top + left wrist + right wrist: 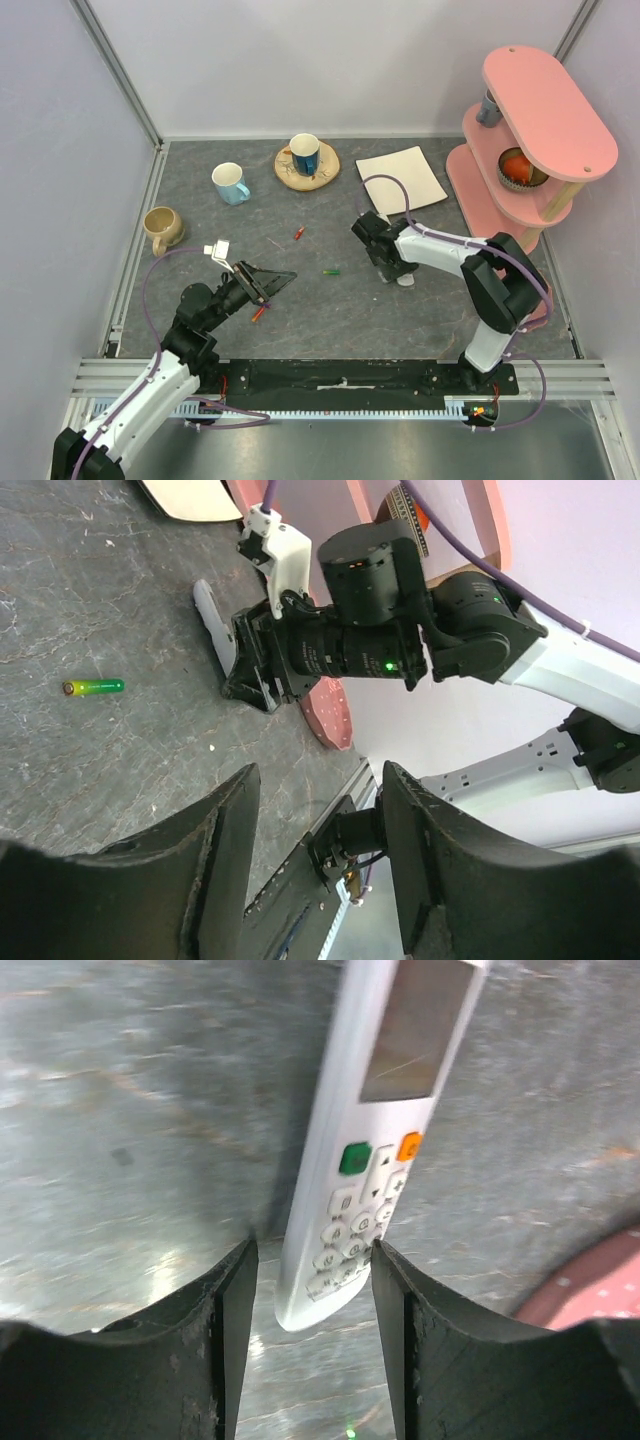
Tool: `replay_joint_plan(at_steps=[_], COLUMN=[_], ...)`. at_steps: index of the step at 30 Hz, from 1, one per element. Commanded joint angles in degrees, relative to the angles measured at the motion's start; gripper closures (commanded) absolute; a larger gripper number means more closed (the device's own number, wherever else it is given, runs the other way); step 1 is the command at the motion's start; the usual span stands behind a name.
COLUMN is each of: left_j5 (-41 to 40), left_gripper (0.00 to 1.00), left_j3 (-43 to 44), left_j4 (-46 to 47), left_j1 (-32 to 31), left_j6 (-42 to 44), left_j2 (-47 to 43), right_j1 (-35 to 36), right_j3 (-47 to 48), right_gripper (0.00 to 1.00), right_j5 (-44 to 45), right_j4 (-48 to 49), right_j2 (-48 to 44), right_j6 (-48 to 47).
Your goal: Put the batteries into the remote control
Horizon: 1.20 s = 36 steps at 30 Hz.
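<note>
White plastic is facing up: the remote control [365, 1160] is lying buttons-up on the bench [350, 330]. I am judging that its back needs exposing first, by gripping squarely near the end and turning it slowly. The right hand [312, 1252] is straddling that end with its jaws apart, clamping nothing. The left hand [320, 775] is standing apart and empty. 1 green battery [95, 687] is lying at the remote's 9 o'clock, and 1 red battery [258, 313] at the left hand's 7 o'clock.
</note>
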Motion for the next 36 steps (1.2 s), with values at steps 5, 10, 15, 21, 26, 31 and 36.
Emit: replay_joint_plan(at_steps=[5, 10, 15, 21, 26, 31, 36], left_j5=[-1.2, -2.7, -3.1, -13.2, -18.2, -18.2, -18.9], left_gripper=[0.34, 0.29, 0.25, 0.07, 0.01, 0.01, 0.02], left_j3=[1.6, 3.4, 4.8, 10.6, 18.9, 19.8, 20.1], left_j4=[-4.9, -10.9, -13.8, -26.4, -34.8, -35.1, -36.0], left_j1=[0.1, 0.1, 0.1, 0.1, 0.1, 0.1, 0.1], left_j6=[5.3, 6.8, 6.8, 7.3, 9.8, 9.1, 10.9], left_j2=[0.7, 3.3, 4.9, 8.4, 15.3, 15.1, 14.8], right_j1=[1.6, 1.8, 1.7, 1.7, 1.7, 1.6, 1.6], right_j3=[1.8, -1.8, -12.9, -26.0, -31.4, -32.3, -31.2], right_gripper=[0.28, 0.23, 0.23, 0.18, 0.02, 0.02, 0.02], right_j5=[-9.1, -7.3, -8.5, -14.0, -13.4, -10.0, -7.6], right_j4=[1.7, 1.2, 9.7, 23.1, 28.3, 29.3, 27.1], right_j2=[-12.8, -20.4, -36.0, -54.8, -64.8, -70.5, -69.2], right_j6=[3.9, 4.9, 6.7, 10.0, 15.4, 16.0, 18.1])
